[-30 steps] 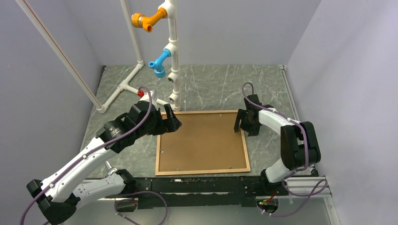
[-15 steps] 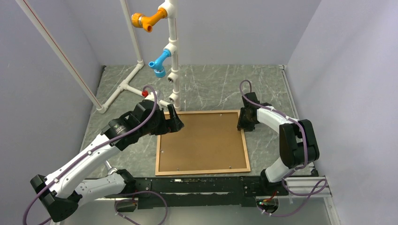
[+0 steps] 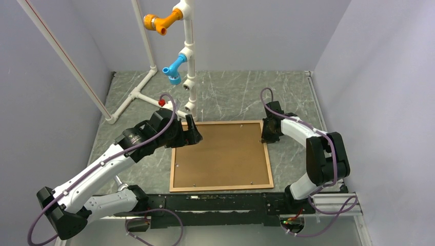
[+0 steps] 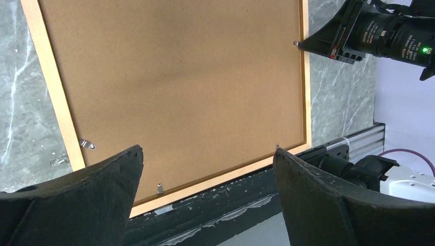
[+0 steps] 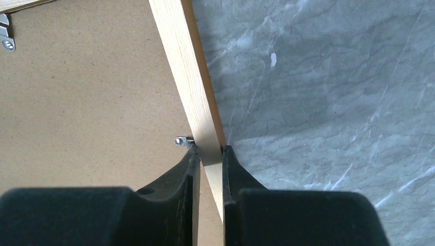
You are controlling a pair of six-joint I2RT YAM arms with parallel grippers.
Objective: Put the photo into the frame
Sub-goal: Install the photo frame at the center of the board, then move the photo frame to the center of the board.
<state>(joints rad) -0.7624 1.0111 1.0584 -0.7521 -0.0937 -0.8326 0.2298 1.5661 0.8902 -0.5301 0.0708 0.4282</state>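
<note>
The frame [image 3: 220, 188] lies flat on the marble table with its back up, and a brown backing sheet [image 3: 220, 154] fills it. The photo is hidden. My right gripper [image 3: 267, 134] is at the upper right edge. In the right wrist view it [image 5: 209, 149] is shut on the frame's wooden rail [image 5: 179, 61], one finger on each side, beside a small metal tab [image 5: 180, 140]. My left gripper [image 3: 191, 132] hovers open over the upper left corner. In its own view the left gripper [image 4: 208, 149] stands wide apart above the backing sheet, with nothing in it.
A white pipe stand [image 3: 187, 56] with orange [image 3: 156, 21] and blue [image 3: 174, 69] fittings rises at the back left, close behind my left gripper. A black mounting rail [image 3: 220, 202] runs along the near edge. Grey walls enclose the table on three sides.
My right gripper closed on the frame's right rail. My left gripper crept slightly right over the frame's corner, still open.
</note>
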